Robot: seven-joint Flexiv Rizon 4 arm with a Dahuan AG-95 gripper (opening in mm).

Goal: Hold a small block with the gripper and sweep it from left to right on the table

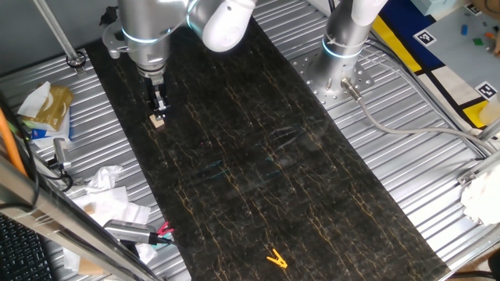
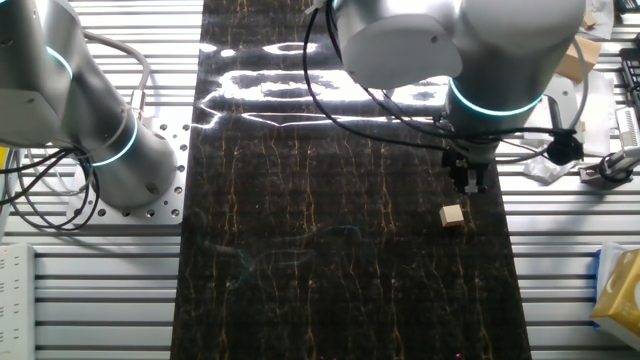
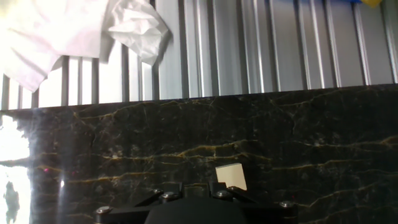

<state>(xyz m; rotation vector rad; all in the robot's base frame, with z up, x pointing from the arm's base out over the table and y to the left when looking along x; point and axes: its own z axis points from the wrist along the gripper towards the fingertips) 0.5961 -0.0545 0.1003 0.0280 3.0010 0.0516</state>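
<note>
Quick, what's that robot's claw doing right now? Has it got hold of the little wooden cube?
Gripper: not holding anything; the small wooden block lies apart from it on the black marble table. Open or closed cannot be told.

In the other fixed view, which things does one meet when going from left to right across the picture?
Second robot arm's base → the table → the small block → the gripper, just right of and above the block → crumpled white paper → yellow box at the right edge.
</note>
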